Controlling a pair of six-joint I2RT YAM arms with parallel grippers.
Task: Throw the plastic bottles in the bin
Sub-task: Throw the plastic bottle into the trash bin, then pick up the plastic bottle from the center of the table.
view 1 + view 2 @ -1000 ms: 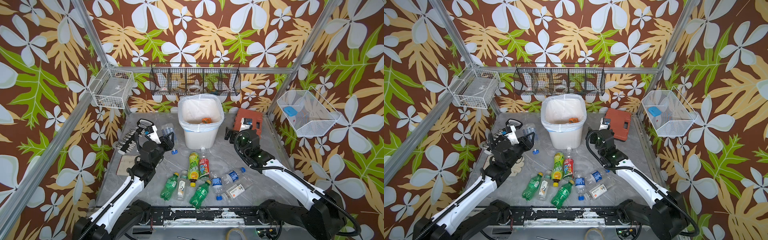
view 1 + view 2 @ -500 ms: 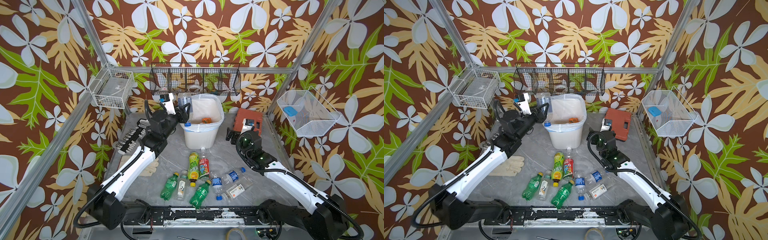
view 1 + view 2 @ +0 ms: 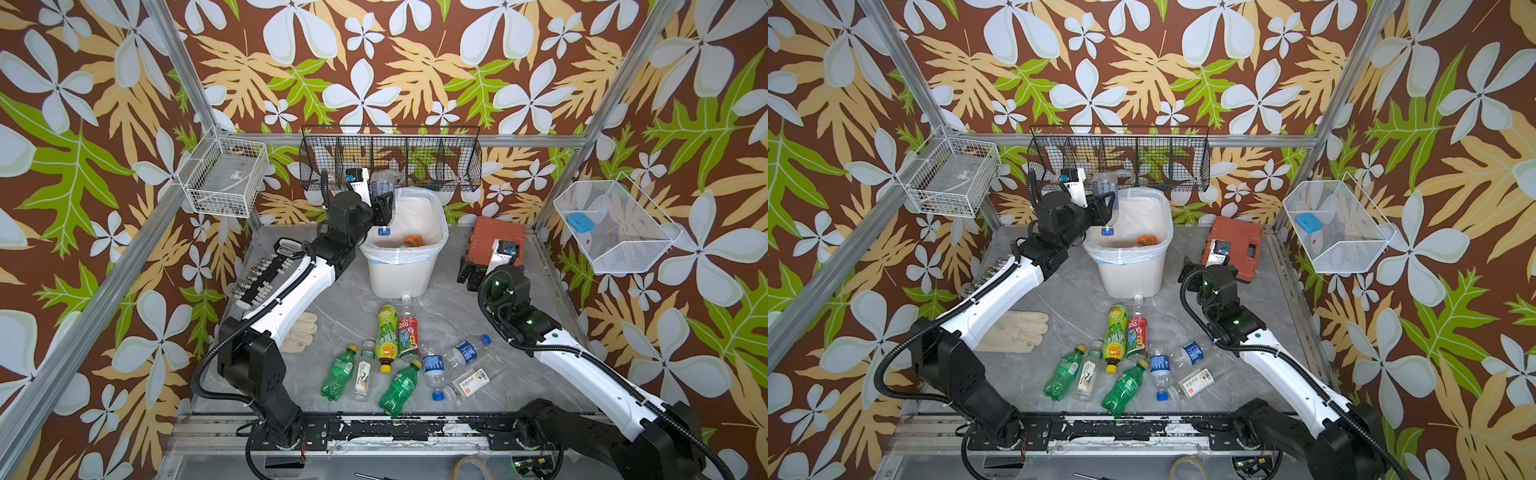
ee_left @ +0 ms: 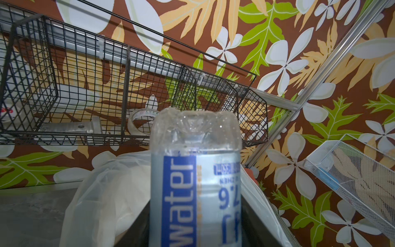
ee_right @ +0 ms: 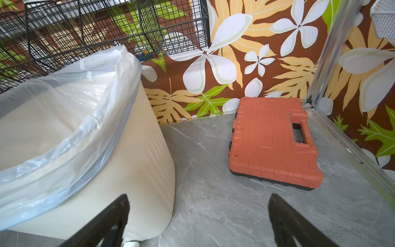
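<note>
Swung the left tool (image 3: pixel 384 206) up from near left to the left rim of the bin (image 3: pixel 415 274). Gripping 1 water bottle (image 4: pixel 196 181), cap down, over it. Only needs letting go. Holding right tool (image 5: pixel 198 195) wide open, empty, right of bin.

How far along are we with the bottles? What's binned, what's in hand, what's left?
Done: little shows; only one orange item is visible inside the bin. In hand: the left gripper is shut on a water bottle, cap down over the bin's edge, not yet dropped. Left: about eight bottles lie on the table. The right gripper is open and empty.
</note>
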